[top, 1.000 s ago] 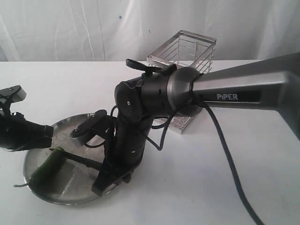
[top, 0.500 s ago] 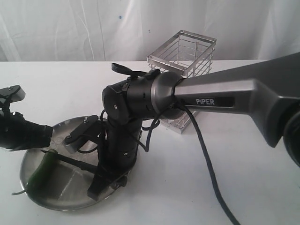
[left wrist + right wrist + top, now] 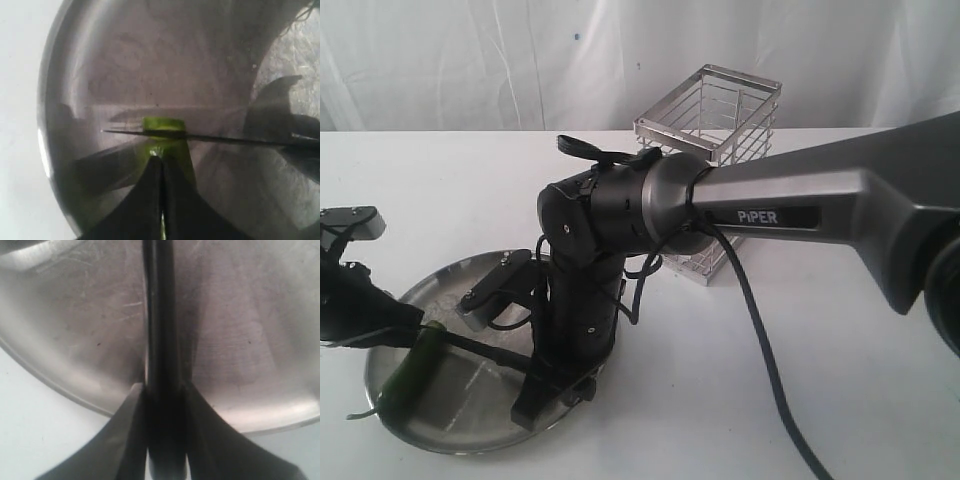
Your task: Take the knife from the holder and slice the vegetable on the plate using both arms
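Leftward and lower is where the left gripper (image 3: pixel 390 318) now sits compared with a second ago, and the right arm (image 3: pixel 800 200) has swung left with it; the plate (image 3: pixel 470 400) also lies a little further left.

Nearest, on the plate, the chili (image 3: pixel 412 365) lies towards the left rim. The left gripper's jaws are closed together, with the tips on top of the chili (image 3: pixel 164 123). They seem to pin it down rather than clasp it.

The knife (image 3: pixel 480 347) lies across the chili near its free end. In the left wrist view the blade (image 3: pixel 220 139) crosses it with a short pale-green piece showing beyond. The right gripper (image 3: pixel 548 385) stands over the plate's near right rim, narrow and clamped on the knife's handle.

Behind, past the right arm, the holder (image 3: pixel 715 110) stands on the tabletop (image 3: pixel 670 420), no knife visible in it.

So the fetching looks done and the slicing is under way. Whether the blade is right through cannot be told, and most of the chili looks uncut.
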You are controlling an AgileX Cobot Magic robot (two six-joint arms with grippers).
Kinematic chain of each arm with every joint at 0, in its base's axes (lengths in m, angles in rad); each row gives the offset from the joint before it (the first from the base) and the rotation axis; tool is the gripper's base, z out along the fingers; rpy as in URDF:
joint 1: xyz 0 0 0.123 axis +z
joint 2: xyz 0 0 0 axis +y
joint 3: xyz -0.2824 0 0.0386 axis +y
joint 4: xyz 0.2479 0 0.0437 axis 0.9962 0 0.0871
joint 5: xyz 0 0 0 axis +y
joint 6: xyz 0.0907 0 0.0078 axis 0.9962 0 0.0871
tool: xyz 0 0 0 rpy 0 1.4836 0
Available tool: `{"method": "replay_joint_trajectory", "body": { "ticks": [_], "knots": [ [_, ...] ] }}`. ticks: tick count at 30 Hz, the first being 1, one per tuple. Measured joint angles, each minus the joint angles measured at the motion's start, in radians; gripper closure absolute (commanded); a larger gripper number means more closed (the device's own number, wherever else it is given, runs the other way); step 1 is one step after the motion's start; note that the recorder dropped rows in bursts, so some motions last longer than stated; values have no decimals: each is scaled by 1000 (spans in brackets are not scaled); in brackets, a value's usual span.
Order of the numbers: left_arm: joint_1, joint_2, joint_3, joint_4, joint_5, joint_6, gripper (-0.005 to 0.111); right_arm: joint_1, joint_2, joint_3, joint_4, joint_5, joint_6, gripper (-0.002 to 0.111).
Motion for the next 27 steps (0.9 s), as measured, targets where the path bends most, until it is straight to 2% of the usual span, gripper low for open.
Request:
{"method": "replay_joint_trajectory", "body": {
  "ticks": [6,12,21,27],
  "knots": [
    [0,0,0,142,17,-95,107,0,0,0,0,0,0,108],
    [-4,0,0,176,35,-123,107,0,0,0,0,0,0,108],
    [-118,54,0,186,26,-123,107,0,0,0,-5,10,0,108],
    [-153,56,-7,190,14,-123,107,0,0,0,-6,10,4,108]
  ]
}}
